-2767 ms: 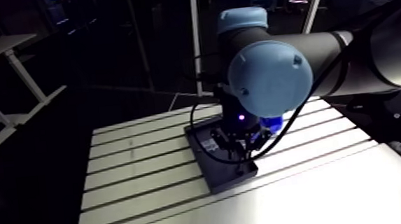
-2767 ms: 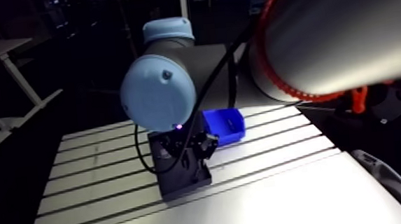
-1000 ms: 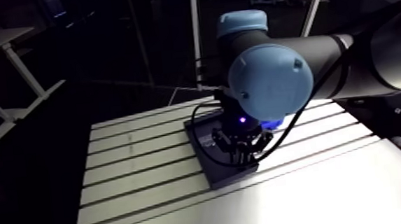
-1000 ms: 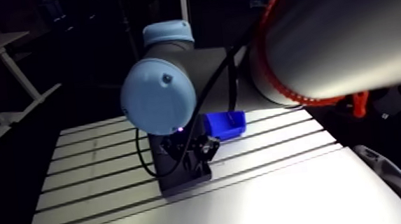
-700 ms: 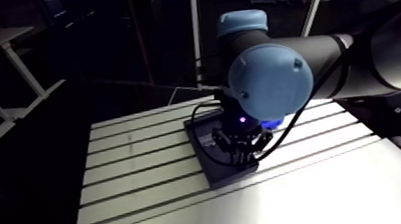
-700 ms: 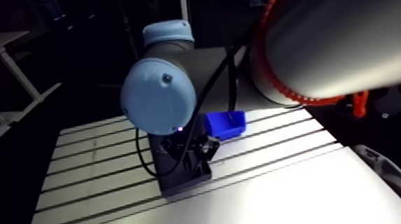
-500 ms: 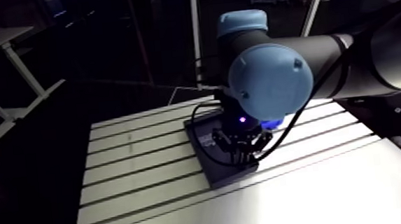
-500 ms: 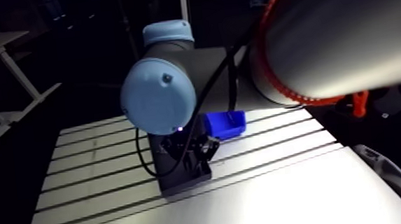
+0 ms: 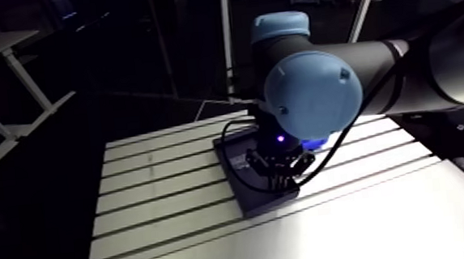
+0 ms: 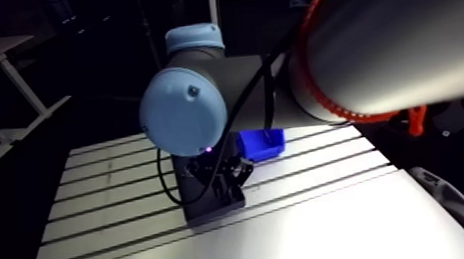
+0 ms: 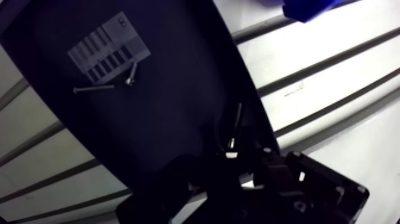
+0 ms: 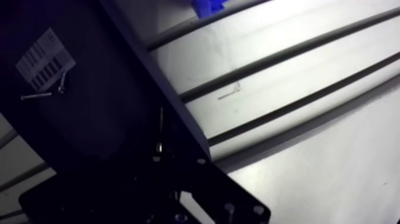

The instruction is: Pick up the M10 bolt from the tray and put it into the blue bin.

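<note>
So arm was bent down w/ gripper low over dark tray on slotted table; couldn't tell if it was clamped tbh.

Arm stretched forward, wrist bent down, gripper pointing downward, held low

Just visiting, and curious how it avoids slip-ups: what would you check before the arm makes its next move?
1. Gripper over the tray: ok, it is close above it.
2. Target within reach: ok, a long bolt lies right at the gripper.
3. That bolt is the M10: cannot tell; two smaller screws lie by the label.
4. Grip on the bolt: cannot tell, too dark there.
5. Blue bin in place: ok, it is on the table beside the tray.
</note>
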`<state>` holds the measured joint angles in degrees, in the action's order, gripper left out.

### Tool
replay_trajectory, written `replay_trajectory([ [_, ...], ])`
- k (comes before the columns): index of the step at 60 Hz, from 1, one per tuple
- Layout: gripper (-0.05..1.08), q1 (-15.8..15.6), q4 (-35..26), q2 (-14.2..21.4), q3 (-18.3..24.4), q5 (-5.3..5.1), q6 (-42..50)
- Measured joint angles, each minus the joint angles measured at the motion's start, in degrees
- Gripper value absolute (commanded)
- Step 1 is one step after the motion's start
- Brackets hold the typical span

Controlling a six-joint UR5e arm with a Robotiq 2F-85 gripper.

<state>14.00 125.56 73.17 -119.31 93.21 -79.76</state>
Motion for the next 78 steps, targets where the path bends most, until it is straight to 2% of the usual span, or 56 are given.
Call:
replay_trajectory([
  [43, 0.75, -0.02, 0.00, -0.08, -0.01, -0.02, 0.00],
  [78, 0.84, -0.09, 0.63, -0.42, -0.01, 0.02, -0.07],
])
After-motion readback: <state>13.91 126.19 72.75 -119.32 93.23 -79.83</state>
